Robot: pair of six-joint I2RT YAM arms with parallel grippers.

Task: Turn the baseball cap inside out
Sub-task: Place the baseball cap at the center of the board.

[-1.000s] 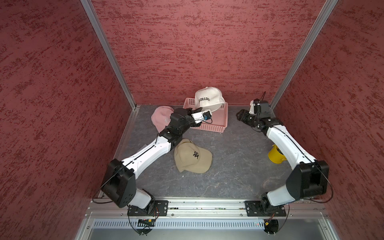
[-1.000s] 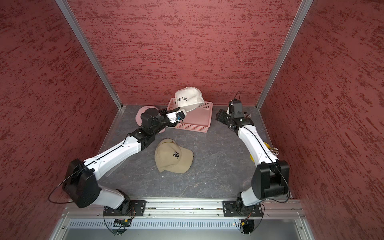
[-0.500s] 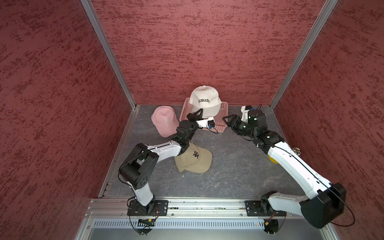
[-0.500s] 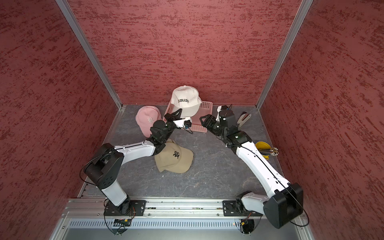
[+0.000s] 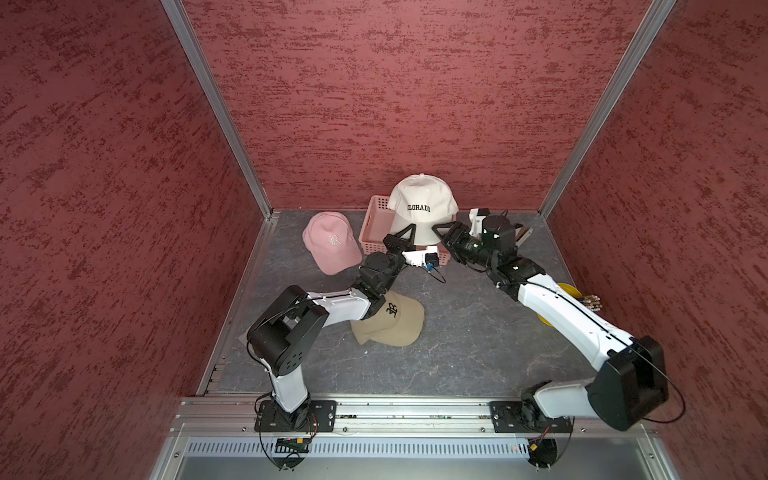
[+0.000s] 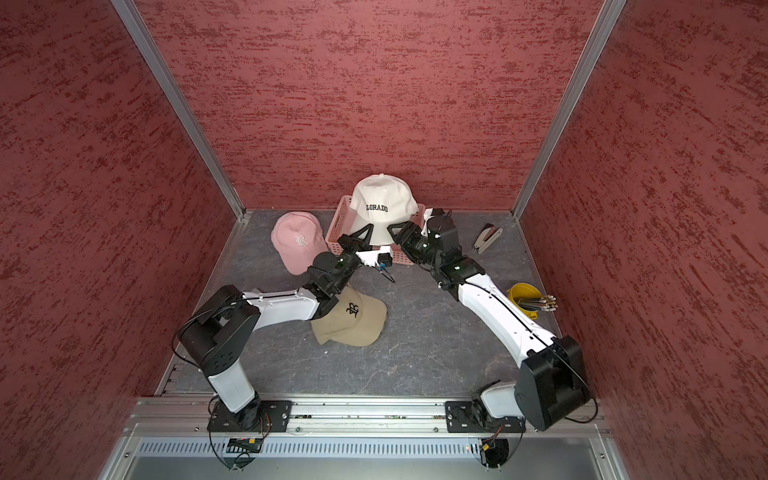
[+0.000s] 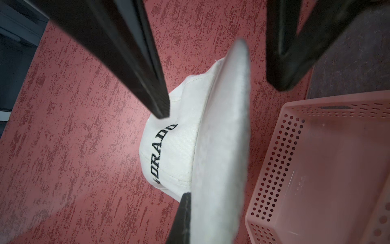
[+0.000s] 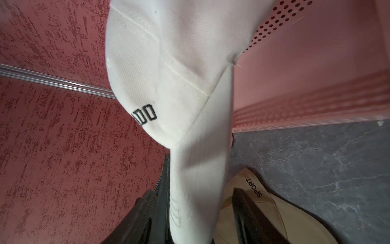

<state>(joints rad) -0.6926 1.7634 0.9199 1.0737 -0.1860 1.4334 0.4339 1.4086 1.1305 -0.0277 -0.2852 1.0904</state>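
So the left pincer (image 5: 409, 232) is clamping the brim of the white cap (image 5: 422, 199), holding it up near the basket (image 5: 372, 232). The right pincer (image 5: 442, 232) is straddling the brim, jaws apart. I'd say it's needing a deep, square bite before any flipping.

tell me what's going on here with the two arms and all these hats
The left gripper is shut on the brim of the white cap and holds it up, out of the pink basket. The right gripper has its jaws open on either side of the same brim, not yet gripping. The cap is not turned inside out yet. A pink cap and a tan cap lie on the table.
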